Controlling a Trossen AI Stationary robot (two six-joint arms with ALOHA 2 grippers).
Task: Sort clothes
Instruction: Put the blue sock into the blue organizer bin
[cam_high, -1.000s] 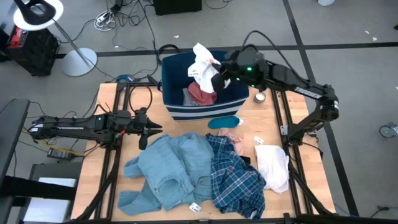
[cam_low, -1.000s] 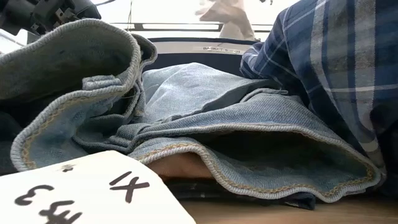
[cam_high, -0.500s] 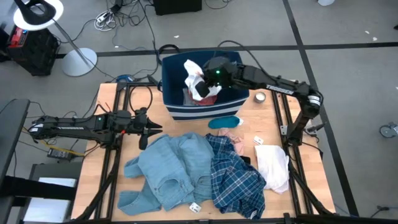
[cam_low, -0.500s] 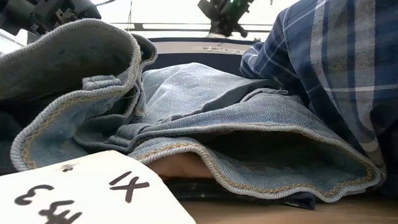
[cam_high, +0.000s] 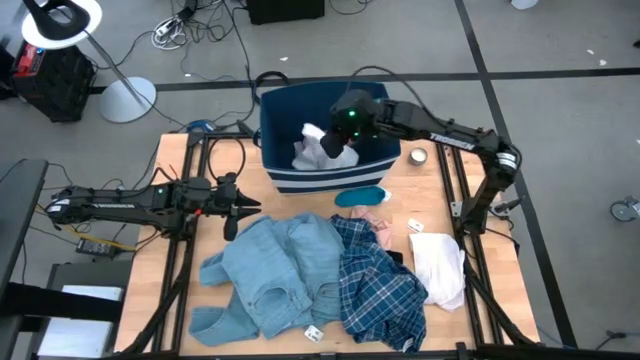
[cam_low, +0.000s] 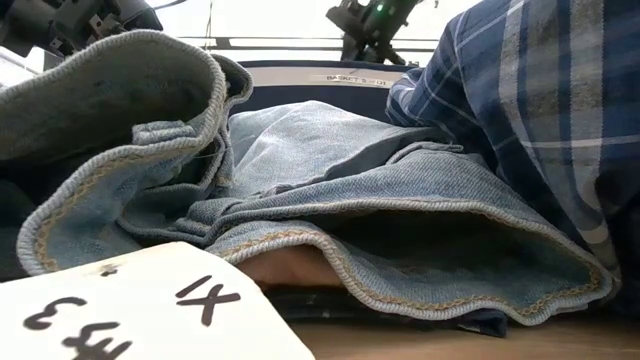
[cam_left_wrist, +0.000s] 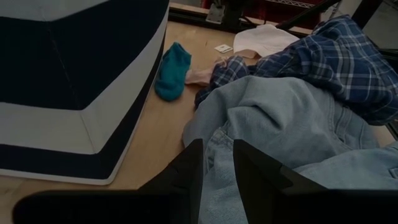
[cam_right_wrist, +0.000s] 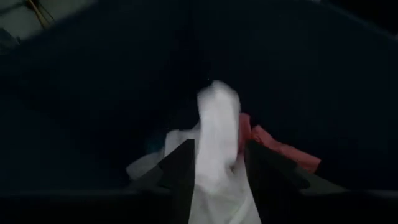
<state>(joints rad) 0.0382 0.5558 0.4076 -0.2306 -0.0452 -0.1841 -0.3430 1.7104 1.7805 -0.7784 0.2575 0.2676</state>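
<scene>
A navy bin with white stripes (cam_high: 282, 176) stands at the table's far middle. My right gripper (cam_high: 332, 146) reaches down into it, open. A white garment (cam_right_wrist: 217, 134) lies heaped below its fingers on a salmon-red piece (cam_right_wrist: 277, 151). On the table's near half lie light blue denim (cam_high: 265, 270), a navy-white plaid shirt (cam_high: 378, 280) and a white item (cam_high: 440, 265). A teal sock (cam_high: 360, 195) and a pink piece (cam_high: 378, 222) lie in front of the bin. My left gripper (cam_high: 238, 206) hangs open at the table's left, touching nothing. My right gripper comes slanting down into the bin from its right side. Its two fingers (cam_right_wrist: 181, 171) stand on either side of the white garment's raised fold (cam_right_wrist: 219, 109). Whether they touch the cloth, I cannot tell. The garment rests on the pile in the bin.
A roll of tape (cam_high: 418, 156) sits right of the bin. Small paper tags (cam_high: 415, 226) lie on the wood. The denim's hems fill the low view, with a numbered card (cam_low: 130, 310) in front. Bare wood shows left of the denim.
My right gripper has gone down and toward the table's left, over the bin, tipping further downward. The white garment, which hung high at the gripper above the bin's rim, has sunk into the bin and now lies heaped on the pile there.
</scene>
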